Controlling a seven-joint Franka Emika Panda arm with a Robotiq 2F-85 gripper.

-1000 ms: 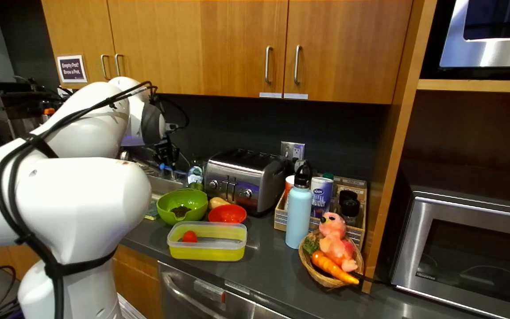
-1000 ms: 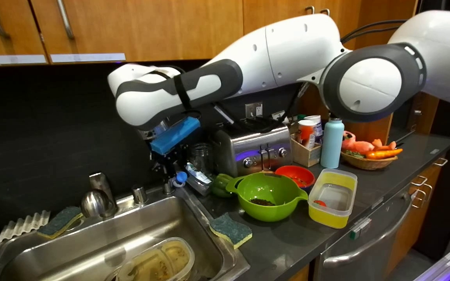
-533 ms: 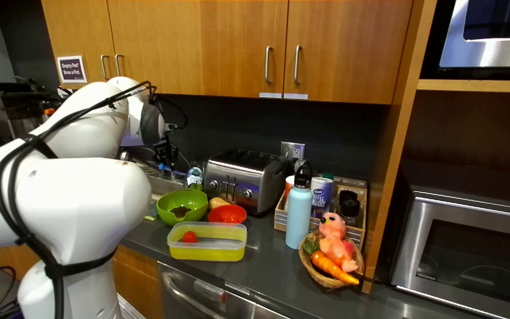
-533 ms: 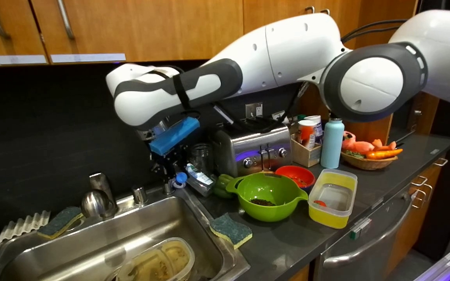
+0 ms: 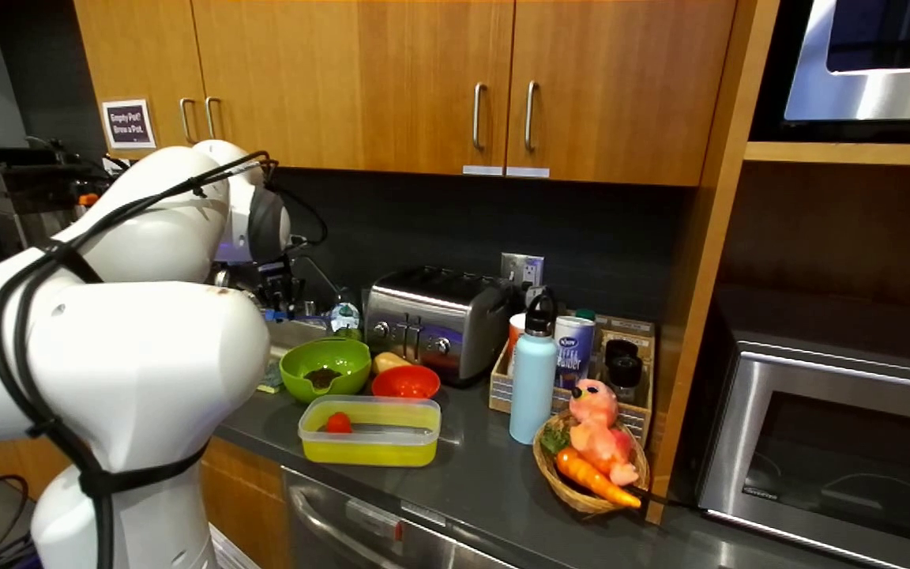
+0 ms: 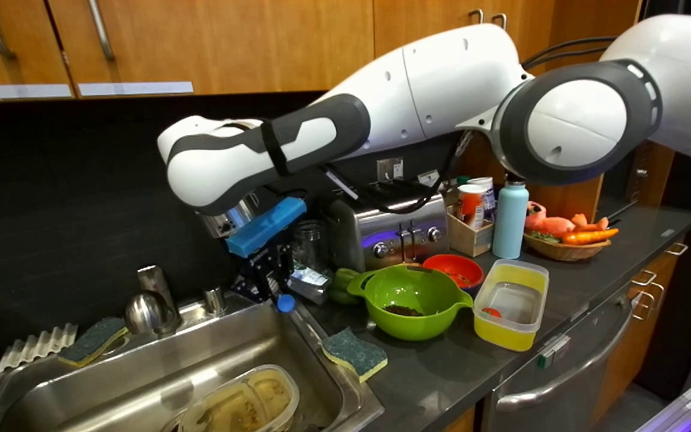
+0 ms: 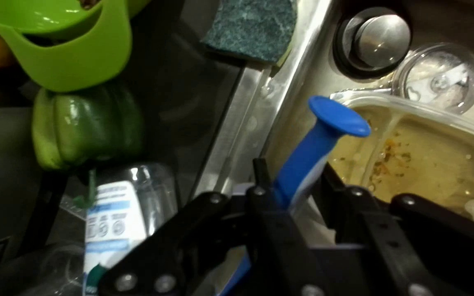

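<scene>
at the far left a sponge point(image 6: 95, 343) lies beside the tap point(image 6: 146, 312), both just as they were. next comes the sink point(image 6: 219, 349), with a tub point(image 6: 291, 387) of murky liquid in it, also unchanged. then the thing that has moved: the gripper point(image 7: 295, 176) has dropped in the last half second, and the blue handle point(image 7: 307, 153) has come down with it, so that its flared end point(image 7: 339, 117) now shows against the sink's rear corner rather than above it. the fingers point(image 7: 272, 222) are clamped on that handle, which slants between them; in the wrist view its end overlaps the tub's edge, though i can't tell how much height lies between. i'd take it that the work is now down near sink level with the grip intact, since nothing else seems to bear the handle. i can't be sure of the pack point(image 6: 309, 279), partly hidden behind the gripper. past it the pepper point(image 6: 341, 288), a second sponge point(image 6: 354, 353), the toaster point(image 6: 360, 225), the green bowl point(image 6: 414, 327), the red bowl point(image 6: 443, 264), the box point(image 6: 503, 337), the bottle point(image 6: 510, 225) and the basket point(image 6: 570, 251) haven't shifted.
</scene>
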